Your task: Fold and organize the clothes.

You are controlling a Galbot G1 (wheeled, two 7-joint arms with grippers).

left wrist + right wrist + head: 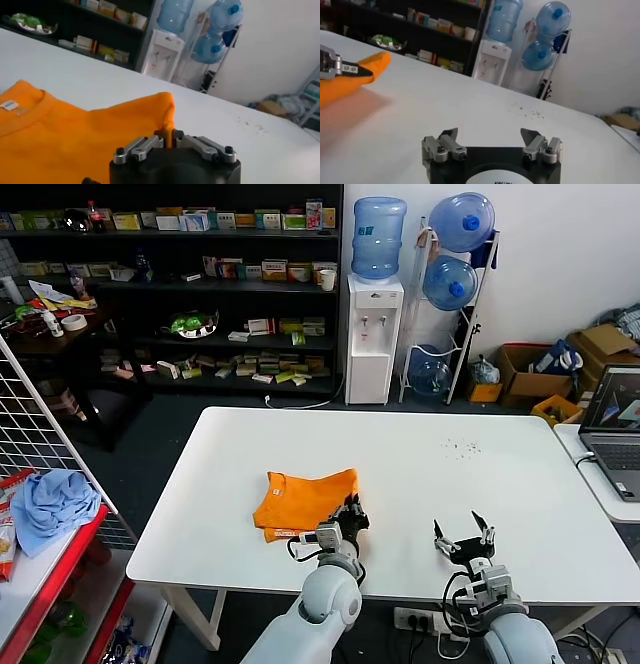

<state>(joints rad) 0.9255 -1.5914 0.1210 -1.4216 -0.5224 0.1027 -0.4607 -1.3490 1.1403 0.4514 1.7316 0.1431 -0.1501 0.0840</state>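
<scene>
The clothes are one bright orange T-shirt (300, 494), lying folded on the white table (450, 474) near its front edge, collar (30, 112) toward the left. My left gripper (352, 506) sits at the shirt's right corner. In the left wrist view it (168, 137) is shut on a thin pinch of the orange T-shirt (75, 135). My right gripper (462, 536) rests open over bare table to the right of the shirt, with nothing between its fingers (490, 134). The right wrist view also catches the shirt's corner (350, 82) off to one side.
A laptop (615, 424) stands on a second table at the right. A wire rack with a light blue cloth (50, 499) is at the left. A water dispenser (372, 334), bottles and dark shelves stand behind the table.
</scene>
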